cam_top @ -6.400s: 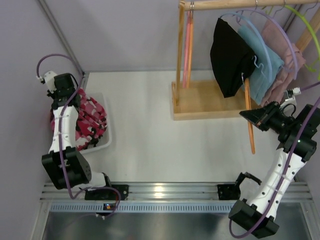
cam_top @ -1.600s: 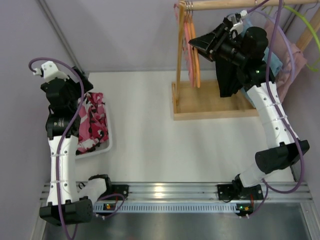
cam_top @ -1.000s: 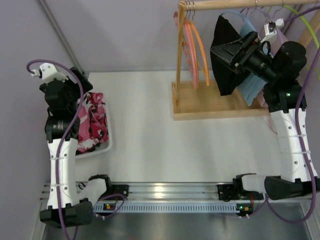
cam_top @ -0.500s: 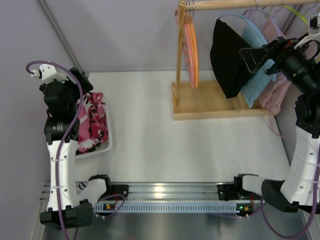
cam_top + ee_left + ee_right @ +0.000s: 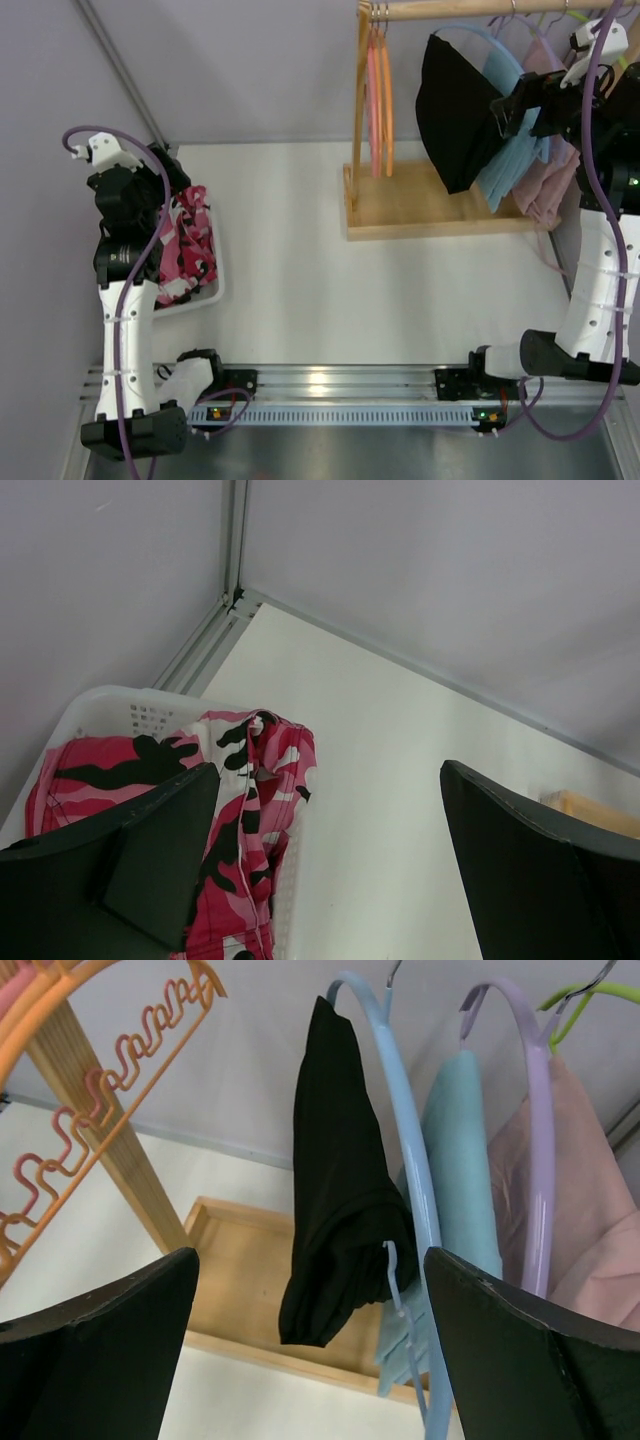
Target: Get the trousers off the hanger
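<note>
One black trousers (image 5: 335, 1180), draped over hanger (image 5: 404, 1130) edge

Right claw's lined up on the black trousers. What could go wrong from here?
1. The open right claw faces the black trousers, but the blue hanger and teal garment sit close beside them; closing may catch those too.
2. The hanger only hooks over the wooden rail, so a pull might swing or lift it off instead of sliding the trousers free.

The black trousers (image 5: 335, 1190) are seen draped over the blue hanger (image 5: 408, 1150), framed between the widely spread fingers of the right gripper (image 5: 310, 1260). A teal garment (image 5: 462, 1160) and a pink garment (image 5: 590, 1220) are hung just beside; a wooden post (image 5: 98, 1130) is glimpsed left.
</note>
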You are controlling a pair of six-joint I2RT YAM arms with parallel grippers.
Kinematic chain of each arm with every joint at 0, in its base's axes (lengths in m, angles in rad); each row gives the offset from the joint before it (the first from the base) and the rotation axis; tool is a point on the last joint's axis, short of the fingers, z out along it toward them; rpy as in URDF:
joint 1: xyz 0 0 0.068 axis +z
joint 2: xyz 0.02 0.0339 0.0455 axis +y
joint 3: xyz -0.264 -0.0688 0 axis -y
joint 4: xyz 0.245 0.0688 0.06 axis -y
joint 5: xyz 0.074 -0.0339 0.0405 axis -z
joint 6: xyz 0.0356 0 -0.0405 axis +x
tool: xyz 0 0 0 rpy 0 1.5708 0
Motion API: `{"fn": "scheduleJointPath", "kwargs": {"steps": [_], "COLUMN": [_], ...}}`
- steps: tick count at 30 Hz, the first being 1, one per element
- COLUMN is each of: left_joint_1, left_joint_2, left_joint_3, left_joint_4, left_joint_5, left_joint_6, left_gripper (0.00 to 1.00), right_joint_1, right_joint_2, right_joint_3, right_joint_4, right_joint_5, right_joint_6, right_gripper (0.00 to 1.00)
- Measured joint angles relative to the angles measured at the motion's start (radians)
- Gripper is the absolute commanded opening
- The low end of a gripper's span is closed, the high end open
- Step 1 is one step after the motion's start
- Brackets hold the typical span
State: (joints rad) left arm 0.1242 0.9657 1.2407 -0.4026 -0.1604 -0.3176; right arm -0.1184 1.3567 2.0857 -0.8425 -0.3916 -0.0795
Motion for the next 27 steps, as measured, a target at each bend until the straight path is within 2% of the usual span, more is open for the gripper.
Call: {"fn": "scheduleJointPath", "kwargs": {"steps": [7, 12, 21, 27], "left_joint_1": [0.0, 0.0, 0.0, 0.0], "left_joint_2": [0.0, 0.0, 0.0, 0.001], "left_joint_3": [-0.011, -0.011, -0.011, -0.015], "left_joint_4": [-0.002, -0.002, -0.002, -0.002], "left_joint_5": [0.01, 0.008, 0.007, 0.008], "left_joint_6": [-0.006, -0.006, -0.006, -0.006], "left_gripper": [0.98, 0.98, 0.98, 0.98], "right_joint_1": [-0.039, -0.047, -0.048, -0.048], "right_joint_2": [0.033, 0.082, 0.208, 0.253], "right_joint_3": [0.0, 0.007, 0.037, 0.057], "right_joint_4": [0.027, 0.042, 0.045, 0.074], "right_joint_5": [-0.042, -0.076, -0.102, -0.118], "right_joint_6": [-0.026, -0.014, 0.044, 0.106], "right_gripper": [0.97, 0.93, 0.77, 0.58]}}
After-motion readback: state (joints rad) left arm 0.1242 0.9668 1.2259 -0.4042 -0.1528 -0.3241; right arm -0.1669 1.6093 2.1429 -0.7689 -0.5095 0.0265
